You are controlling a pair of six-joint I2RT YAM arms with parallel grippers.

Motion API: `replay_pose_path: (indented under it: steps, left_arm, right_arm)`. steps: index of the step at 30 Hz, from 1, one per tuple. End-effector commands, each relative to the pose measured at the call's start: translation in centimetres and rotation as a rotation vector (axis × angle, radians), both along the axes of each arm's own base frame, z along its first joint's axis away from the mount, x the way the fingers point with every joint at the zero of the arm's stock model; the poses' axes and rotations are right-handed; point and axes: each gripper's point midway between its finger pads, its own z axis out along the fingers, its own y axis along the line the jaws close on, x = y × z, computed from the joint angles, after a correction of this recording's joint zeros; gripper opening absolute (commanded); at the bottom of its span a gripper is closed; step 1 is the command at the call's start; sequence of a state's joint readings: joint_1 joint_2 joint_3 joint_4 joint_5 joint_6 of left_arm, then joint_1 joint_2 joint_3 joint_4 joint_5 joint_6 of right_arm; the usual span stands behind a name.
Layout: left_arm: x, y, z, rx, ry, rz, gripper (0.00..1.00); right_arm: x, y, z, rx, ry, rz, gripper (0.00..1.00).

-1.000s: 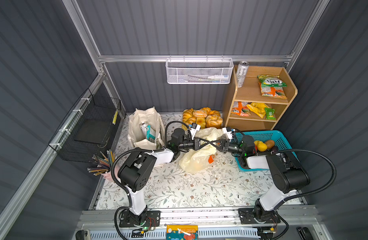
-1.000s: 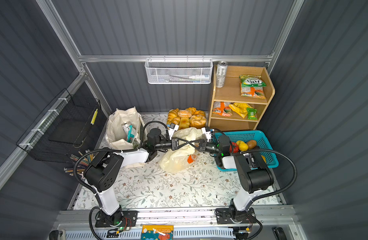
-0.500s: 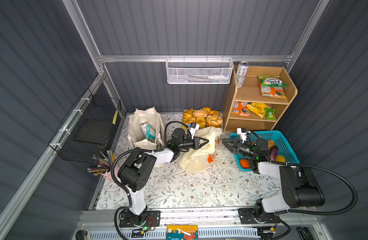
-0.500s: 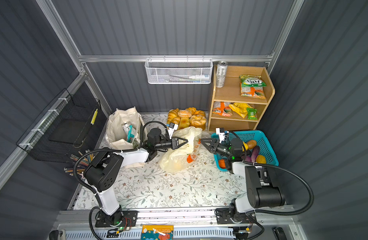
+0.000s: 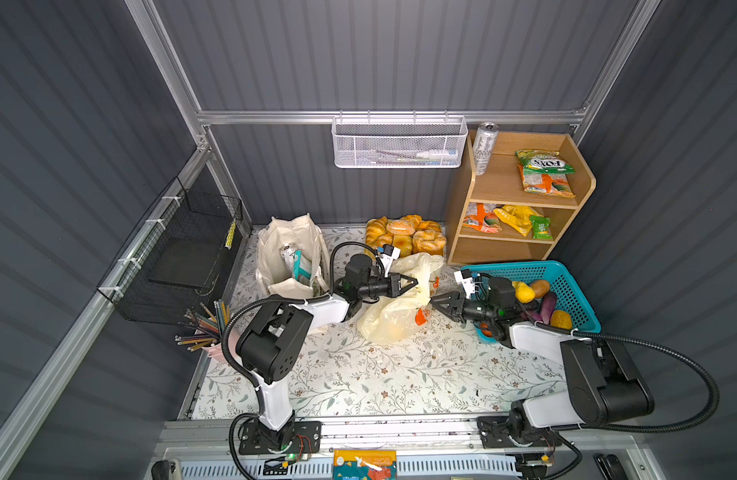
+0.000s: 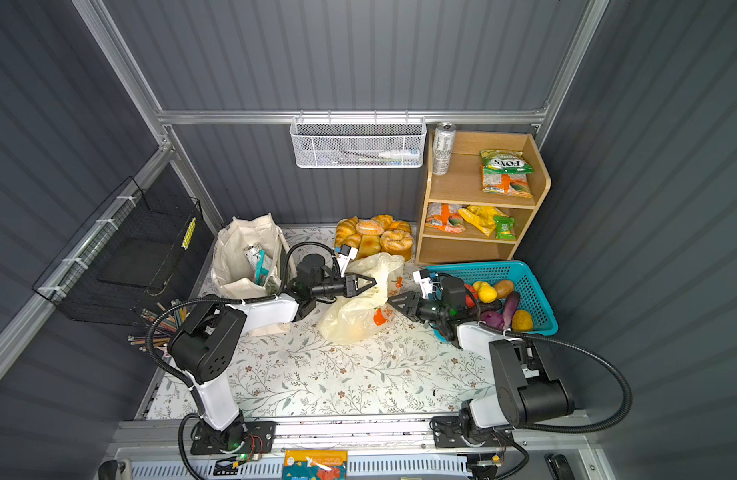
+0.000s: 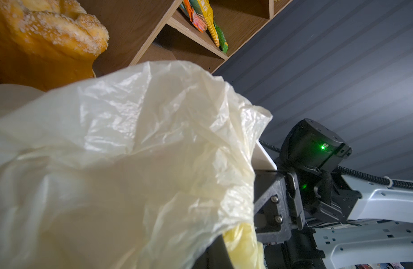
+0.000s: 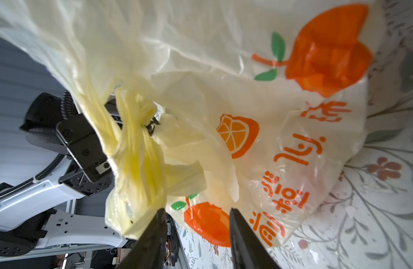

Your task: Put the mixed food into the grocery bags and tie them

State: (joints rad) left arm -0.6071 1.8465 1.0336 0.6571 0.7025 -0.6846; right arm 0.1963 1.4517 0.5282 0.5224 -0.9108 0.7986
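The thin pale-yellow plastic bag lay slumped on the floral bench between the two arms, its orange prints facing the right side. The left fingers were pressed together on the bag's upper part; in the right wrist view the handles were bunched into a twisted yellow strand that ran into them. From the left wrist view the plastic covered nearly everything, so the fingertips themselves could hardly be seen.

The right fingers stood apart with nothing between them. The bag's printed side hung just ahead of their tips, and the loose end of the twisted strand sat just beside one finger; whether it touched could not be told. In both top views the right fingers pointed at the bag from the teal basket, where the toy fruits lay. The cream tote stood behind the left arm.
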Motion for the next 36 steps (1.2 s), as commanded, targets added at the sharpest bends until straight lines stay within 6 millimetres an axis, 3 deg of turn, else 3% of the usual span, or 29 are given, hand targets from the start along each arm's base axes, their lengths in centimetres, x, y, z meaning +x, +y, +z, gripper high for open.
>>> replay_pose_path:
  steps: [1,20,29,36]
  left_arm:
    - [0.6,-0.3,0.0,0.006,-0.018,-0.006,0.00]
    - [0.4,-0.4,-0.2,-0.003,-0.001,-0.019,0.00]
    - [0.3,-0.4,-0.3,-0.006,0.006,-0.024,0.00]
    - [0.4,-0.5,-0.3,-0.015,0.013,-0.022,0.00]
  right_arm:
    - [0.6,0.7,-0.5,-0.066,-0.025,0.021,0.46]
    - [2.8,4.4,1.5,-0.060,-0.083,0.111,0.44]
    - [2.4,5.7,1.8,-0.041,-0.086,0.154,0.26]
    - [1.9,5.7,1.4,-0.033,-0.073,0.164,0.36]
